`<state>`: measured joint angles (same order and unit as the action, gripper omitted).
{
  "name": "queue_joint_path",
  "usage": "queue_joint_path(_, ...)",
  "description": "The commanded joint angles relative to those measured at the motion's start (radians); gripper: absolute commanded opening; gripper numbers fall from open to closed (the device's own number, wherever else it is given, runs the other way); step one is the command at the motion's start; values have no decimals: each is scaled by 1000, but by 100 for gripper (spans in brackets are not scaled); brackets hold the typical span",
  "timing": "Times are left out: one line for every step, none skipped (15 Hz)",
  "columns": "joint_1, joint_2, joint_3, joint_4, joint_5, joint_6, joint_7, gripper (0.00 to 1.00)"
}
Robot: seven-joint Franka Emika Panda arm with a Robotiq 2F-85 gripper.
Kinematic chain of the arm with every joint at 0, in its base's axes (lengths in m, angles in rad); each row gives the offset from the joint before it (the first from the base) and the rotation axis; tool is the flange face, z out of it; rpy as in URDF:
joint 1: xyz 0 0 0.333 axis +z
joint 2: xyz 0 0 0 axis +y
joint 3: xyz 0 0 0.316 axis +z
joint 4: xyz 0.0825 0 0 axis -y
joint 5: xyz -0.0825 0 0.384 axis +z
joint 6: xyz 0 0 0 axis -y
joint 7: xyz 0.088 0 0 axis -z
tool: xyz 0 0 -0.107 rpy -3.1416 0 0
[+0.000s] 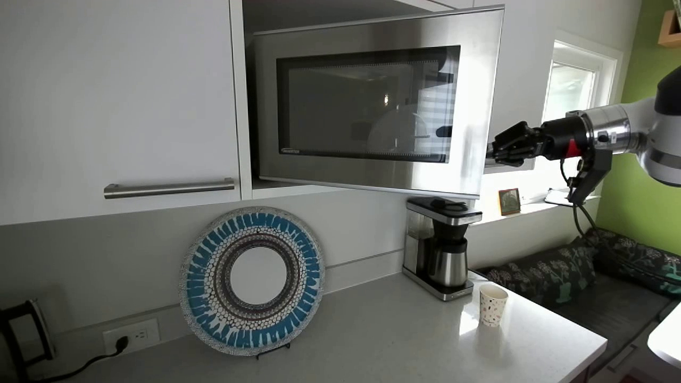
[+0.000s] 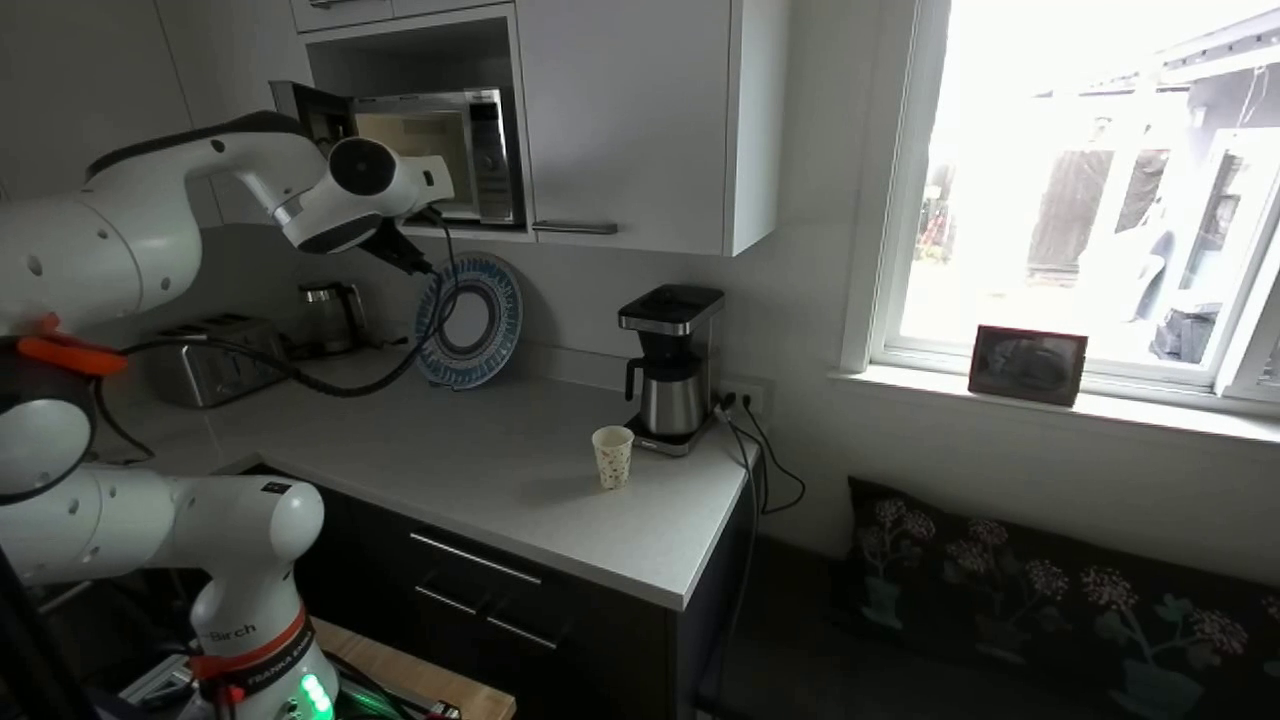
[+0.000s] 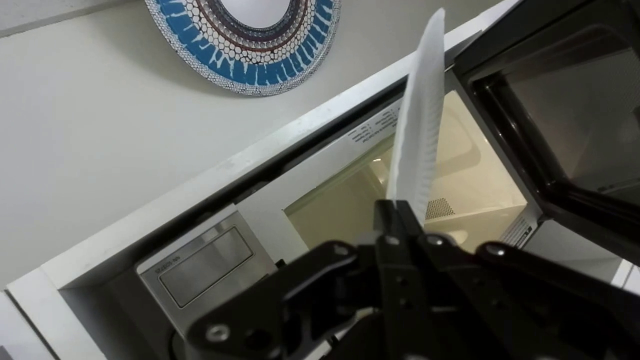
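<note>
The gripper [image 3: 398, 210] clenches a white plate [image 3: 419, 107], which juts edge-on ahead of it, before the open microwave [image 3: 325, 165]; whether its far edge is inside is unclear. In an exterior view the door [image 1: 340, 96] leaves the plate hard to make out. Below, a cup [image 1: 492, 305] stands on the pale counter [image 1: 383, 335].

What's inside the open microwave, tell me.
Cream walls and a perforated patch show inside the microwave. The gripper and the white plate it holds cover part; what lies behind cannot be seen.
</note>
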<state>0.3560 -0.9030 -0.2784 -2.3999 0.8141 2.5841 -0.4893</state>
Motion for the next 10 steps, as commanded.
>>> queue_joint_path(-10, 9, 4, 7, 8, -6, -4, 1)
queue_joint_path(-10, 14, 4, 10, 9, -6, -4, 1)
queue_joint_path(-10, 16, 4, 12, 9, -6, -4, 1)
queue_joint_path(-10, 16, 4, 13, 10, -6, -4, 0)
queue_joint_path(4, 20, 1, 22, 36, 11, 3, 0)
queue_joint_path(17, 24, -6, 33, 64, 20, 12, 0)
queue_joint_path(23, 29, -9, 43, 97, 24, 18, 0)
queue_joint_path(19, 35, -6, 51, 128, 24, 25, 0)
queue_joint_path(18, 41, -4, 59, 162, 18, 29, 0)
queue_joint_path(14, 48, 0, 67, 198, 19, 33, 0)
